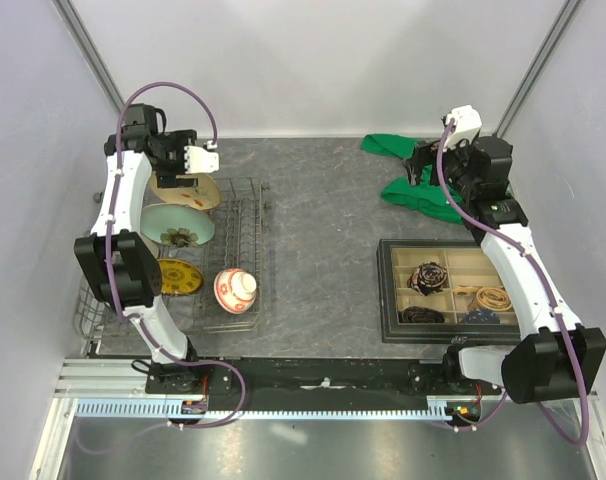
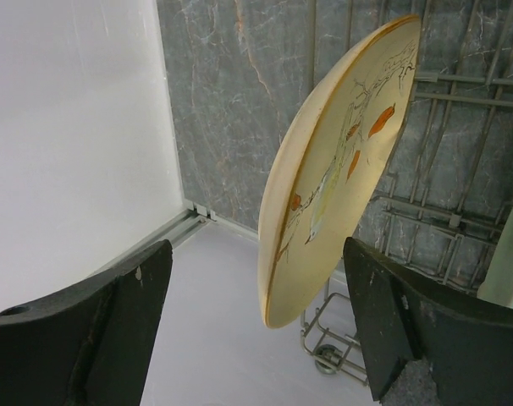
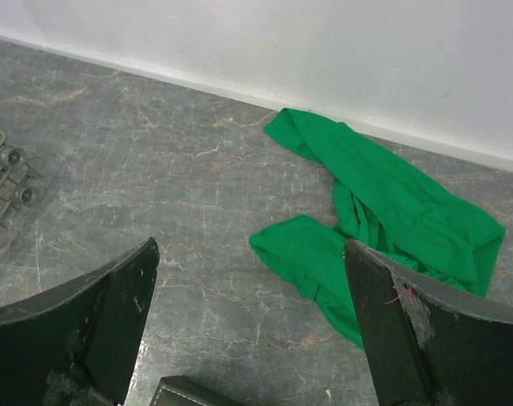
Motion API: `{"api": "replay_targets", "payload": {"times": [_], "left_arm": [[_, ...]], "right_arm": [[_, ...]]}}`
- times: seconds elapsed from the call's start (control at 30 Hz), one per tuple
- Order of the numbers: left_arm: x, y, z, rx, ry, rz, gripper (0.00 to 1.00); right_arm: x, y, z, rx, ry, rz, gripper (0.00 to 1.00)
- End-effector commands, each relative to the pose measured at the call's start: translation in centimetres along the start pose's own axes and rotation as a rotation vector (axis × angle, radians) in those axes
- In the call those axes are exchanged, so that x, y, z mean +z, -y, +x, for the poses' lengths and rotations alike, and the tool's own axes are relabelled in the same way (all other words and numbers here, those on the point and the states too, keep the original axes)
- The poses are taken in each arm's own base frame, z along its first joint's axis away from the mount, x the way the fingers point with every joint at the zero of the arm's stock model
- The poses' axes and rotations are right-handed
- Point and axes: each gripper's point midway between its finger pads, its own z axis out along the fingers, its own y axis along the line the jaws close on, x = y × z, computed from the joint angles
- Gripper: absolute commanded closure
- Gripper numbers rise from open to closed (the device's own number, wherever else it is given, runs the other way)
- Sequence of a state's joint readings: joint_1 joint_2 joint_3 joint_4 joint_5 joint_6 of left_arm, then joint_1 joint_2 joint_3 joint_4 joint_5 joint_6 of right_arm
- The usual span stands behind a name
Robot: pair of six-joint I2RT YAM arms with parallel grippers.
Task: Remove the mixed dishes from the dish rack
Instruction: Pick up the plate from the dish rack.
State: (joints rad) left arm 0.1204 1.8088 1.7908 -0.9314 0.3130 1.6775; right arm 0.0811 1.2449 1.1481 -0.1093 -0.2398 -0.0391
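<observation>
One plate: cream plate [image 2: 333, 186] with orange leaf drawing, standing on edge at the far end of the dish rack [image 1: 245, 215], leaning rather than upright.
Step in hand: judged as lining up on this plate's rim for a lift out; no contact yet.
Doing it well: bring the rim to the middle of the gap first, then turn the wrist to match the lean so both pads meet the faces flat. Close across the thickness, not along the edge. Glazed face probably slick, so grip firmly before any lift. Draw up along the tines until clear, and only then swing away. Watch the neighbouring plate on the near side.
Plate against pincer: in the wrist view, seen in the gap between the two fingers [image 2: 113, 330], lower edge about midway, upper rim slanting off toward the right-hand finger. Touching neither.
Left gripper [image 2: 255, 254]: spread wide, holding nothing; from above, hanging over the rack's far end [image 1: 201, 158].
Next dishes: pale green plate with dark flower [image 1: 178, 226] just beside the cream plate, then yellow-gold patterned plate [image 1: 180, 277] and red-and-white patterned bowl [image 1: 235, 288] at the near end. All four in the rack.
Progress: judged early, nothing unloaded onto the table in view.
Right gripper [image 3: 248, 249]: fingers apart, empty, poised above the green cloth [image 3: 383, 211], well apart from the rack.
Also on table: black compartmented tray [image 1: 386, 290], near the right arm.
</observation>
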Motion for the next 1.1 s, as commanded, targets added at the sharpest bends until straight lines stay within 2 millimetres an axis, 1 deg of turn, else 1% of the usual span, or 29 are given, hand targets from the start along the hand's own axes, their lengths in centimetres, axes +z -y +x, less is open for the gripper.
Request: {"api": "replay_targets", "payload": {"times": [0.0, 0.03, 0.1, 0.13, 0.17, 0.33, 0.57, 0.77, 0.8, 0.9, 0.97, 1.07], "left_arm": [[0.2, -1.6, 0.5, 0.086, -0.01, -0.023, 0.14], [0.7, -1.4, 0.7, 0.089, -0.012, -0.012, 0.16], [0.9, -1.8, 1.0, 0.097, -0.022, -0.015, 0.16], [1.4, -1.7, 1.0, 0.097, -0.02, -0.006, 0.17], [1.4, -1.9, 1.2, 0.095, -0.024, -0.009, 0.17], [2.1, -2.1, 1.2, 0.117, -0.014, -0.003, 0.18], [3.4, -1.5, 1.4, 0.133, -0.001, 0.037, 0.24], [4.0, -0.8, 2.0, 0.137, -0.023, 0.07, 0.34], [4.0, -0.8, 2.1, 0.135, -0.023, 0.071, 0.34], [4.2, -0.4, 2.1, 0.135, -0.019, 0.082, 0.37], [4.3, -0.4, 2.1, 0.135, -0.022, 0.086, 0.42], [4.3, -0.3, 2.2, 0.133, -0.027, 0.09, 0.46]], "right_arm": [[0.3, 0.1, -0.7, -0.02, 0.015, -0.015, 0.02], [0.4, 0.0, -0.5, -0.022, 0.009, -0.016, 0.02], [0.5, 0.2, -0.4, -0.023, 0.005, -0.014, 0.02], [0.6, 0.2, -0.4, -0.027, 0.002, -0.015, 0.02], [0.8, 0.2, 0.0, -0.028, -0.007, -0.016, 0.02], [1.1, 0.3, 0.4, -0.027, -0.022, -0.017, 0.02], [1.6, 0.4, 1.2, -0.022, -0.044, -0.019, 0.02], [2.1, 0.6, 1.9, -0.02, -0.063, -0.018, 0.02], [2.2, 0.7, 2.0, -0.02, -0.065, -0.015, 0.02], [2.4, 0.8, 2.4, -0.019, -0.077, -0.011, 0.02], [2.5, 0.9, 2.5, -0.017, -0.082, -0.01, 0.02], [2.6, 0.9, 2.6, -0.018, -0.086, -0.008, 0.02]]}}
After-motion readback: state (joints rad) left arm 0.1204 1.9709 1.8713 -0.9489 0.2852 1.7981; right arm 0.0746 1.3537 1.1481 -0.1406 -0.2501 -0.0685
